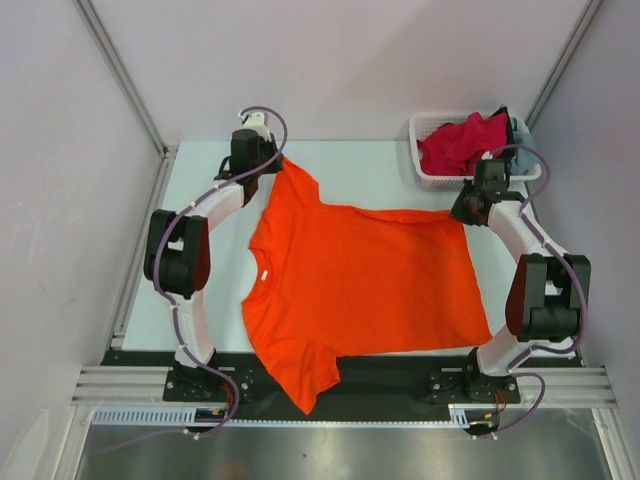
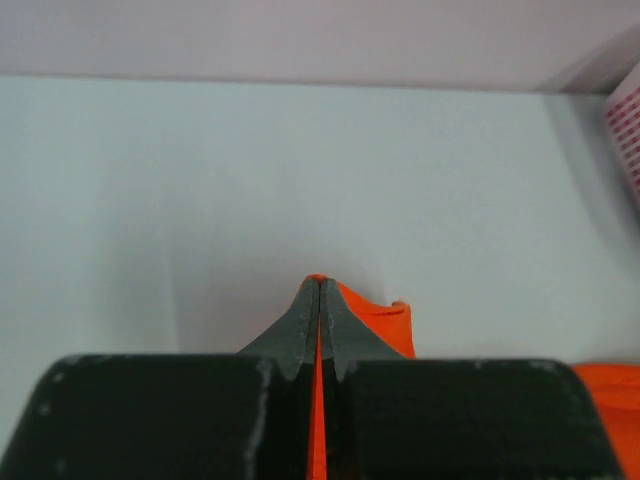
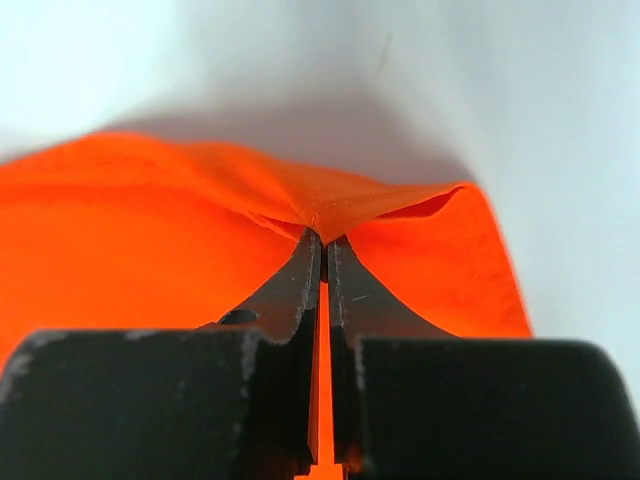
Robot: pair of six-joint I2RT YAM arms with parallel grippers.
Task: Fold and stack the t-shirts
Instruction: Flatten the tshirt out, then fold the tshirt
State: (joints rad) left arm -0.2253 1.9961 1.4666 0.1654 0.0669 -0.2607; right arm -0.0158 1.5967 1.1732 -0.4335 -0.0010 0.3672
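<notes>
Right now orange t-shirt (image 1: 360, 290) lies spread flat across the counter (image 1: 360, 170), collar twd L side, hem twd R, near sleeve draped over the front edge. L jaws clamped fully together on the far sleeve tip, cloth pinched betw. the fingers (image 2: 296, 325). R jaws likewise closed on the far hem corner, fabric puckered at the tips. Crimson-pink t-shirt (image 1: 460, 145) heaped in white basket (image 1: 428, 178) at far-R corner, just beside R arm (image 1: 520, 235).
</notes>
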